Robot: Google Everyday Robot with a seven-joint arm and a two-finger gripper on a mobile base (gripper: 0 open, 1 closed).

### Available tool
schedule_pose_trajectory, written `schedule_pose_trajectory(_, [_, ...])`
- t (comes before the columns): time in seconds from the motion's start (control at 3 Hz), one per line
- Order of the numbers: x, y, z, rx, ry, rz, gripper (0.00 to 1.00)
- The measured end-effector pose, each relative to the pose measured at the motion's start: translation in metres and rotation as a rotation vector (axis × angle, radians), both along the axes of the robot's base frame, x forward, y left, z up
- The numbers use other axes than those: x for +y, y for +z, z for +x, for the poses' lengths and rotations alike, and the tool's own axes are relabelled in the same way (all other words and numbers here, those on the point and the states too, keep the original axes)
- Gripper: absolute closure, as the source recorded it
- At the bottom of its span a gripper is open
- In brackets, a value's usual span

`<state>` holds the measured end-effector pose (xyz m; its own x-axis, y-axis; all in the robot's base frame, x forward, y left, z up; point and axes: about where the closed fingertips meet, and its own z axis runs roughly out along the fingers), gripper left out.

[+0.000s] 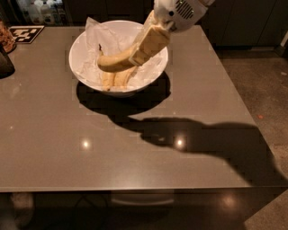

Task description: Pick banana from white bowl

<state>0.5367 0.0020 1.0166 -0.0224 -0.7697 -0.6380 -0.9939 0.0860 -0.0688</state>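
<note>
Broadly, a grey-brown table [135,157] with a glossy top fills most of the frame, catching small bright spots of reflected light. Past its right edge lies a speckled floor [265,85], and dark cabinet fronts [243,22] run along the top. A wide dark shadow [216,148] of the arm stretches from the table's centre to the lower right.

At upper centre stands the white bowl [85,72], round and glossy, lined with crumpled white paper [103,36]. The gripper [138,55] reaches in from the upper right, over the bowl's right side, its white housing [180,13] at the top edge. Its tan fingers [152,39] are closed around the banana [114,62].

That banana is pale yellow, long and curved. It hangs in the gripper's hold above the bowl's middle, its free end pointing to the left. Beneath it, shorter yellow bananas [113,80] lie on the paper.

A black-and-white marker tag [26,33] sits at the upper left, with a dark object [5,65] at the left edge.
</note>
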Motion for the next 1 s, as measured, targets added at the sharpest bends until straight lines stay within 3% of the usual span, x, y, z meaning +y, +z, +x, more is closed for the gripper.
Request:
schedule_pose_trajectory(0.67, [-0.042, -0.005, -0.019, 0.052, -0.023, 0.098, 1.0])
schedule_pose_trajectory(1.0, [-0.043, -0.005, -0.019, 0.052, -0.026, 0.102, 1.0])
